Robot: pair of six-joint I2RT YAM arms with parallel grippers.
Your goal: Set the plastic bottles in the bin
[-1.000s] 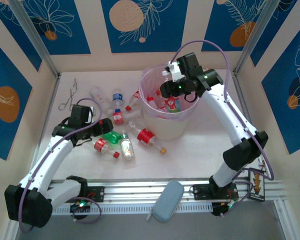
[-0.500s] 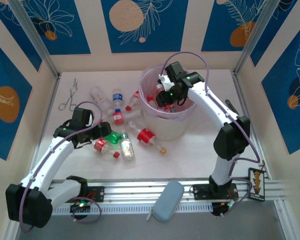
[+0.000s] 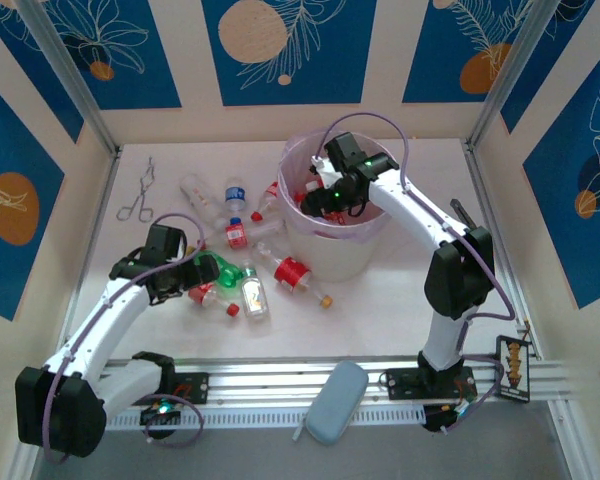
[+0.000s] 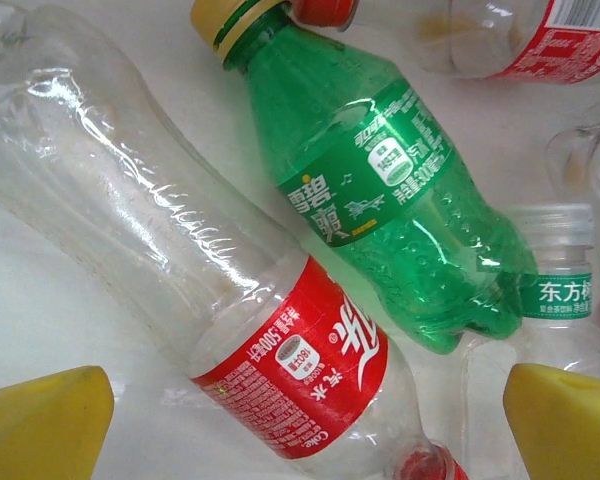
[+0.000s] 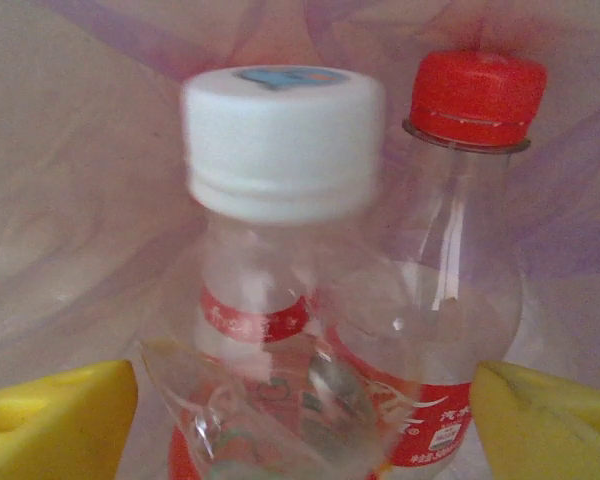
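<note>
Right claw [image 5: 305, 420], reaching down inside the bin [image 3: 325, 258], is spread wide. Its yellow pads [image 5: 50, 415] flank a white-capped bottle [image 5: 270, 280], with a red-capped bottle [image 5: 460, 250] just behind, and both bottles stand against the lilac wall. The near pad is just beside the white-capped bottle, but no pinch is evident. This suggests a drop-off step at its end. The left claw [image 4: 305, 400], equally spread and holding nothing, hangs over a red-labelled clear bottle [image 4: 290, 350] that lies touching a green bottle [image 4: 380, 200]. These belong to the loose bottles [image 3: 245, 235] scattered on the counter [image 3: 380, 300] left of the bin, so much of the task appears undone. The next move probably calls for the right arm to lift clear of the rim. The left claw should then descend squarely across one bottle's body and close without catching its neighbour.
</note>
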